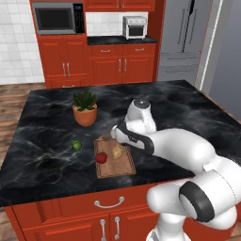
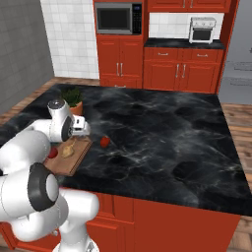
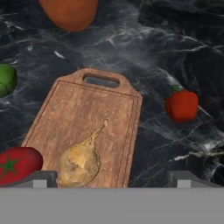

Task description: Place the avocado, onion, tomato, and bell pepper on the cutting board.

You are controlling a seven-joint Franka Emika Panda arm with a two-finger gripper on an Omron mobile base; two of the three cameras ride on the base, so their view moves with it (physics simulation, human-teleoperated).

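Nearest the hand camera, the gripper (image 3: 112,177) shows its 2 dark finger tips low in the frame, far apart and pinching nothing, so the pincer is spread; in the left base view it is visible at the arm's end. Between those tips lies the onion (image 3: 80,162), resting on the cutting board (image 3: 83,127) at the lower middle of the hand view, its thin stalk pointing up and to the right toward the board's handle. That board runs lengthwise from the bottom of the frame to the upper middle, and its handle slot is at the far, upper end; in the left base view the board (image 1: 113,162) sits at centre frame on the dark marble counter (image 1: 42,155). At the lower left of the hand view the tomato (image 3: 17,164) lies at the board's left edge, its green star-shaped calyx facing the camera; in the left base view it (image 1: 100,157) rests on the board's left side, just beside the onion (image 1: 117,152). Off the board, the avocado (image 3: 6,79) lies on the counter at the left edge, and the bell pepper (image 3: 181,105) sits on the counter right of the board, stem pointing up and left. An orange pot (image 3: 69,13) stands at the top of the frame, beyond the handle.
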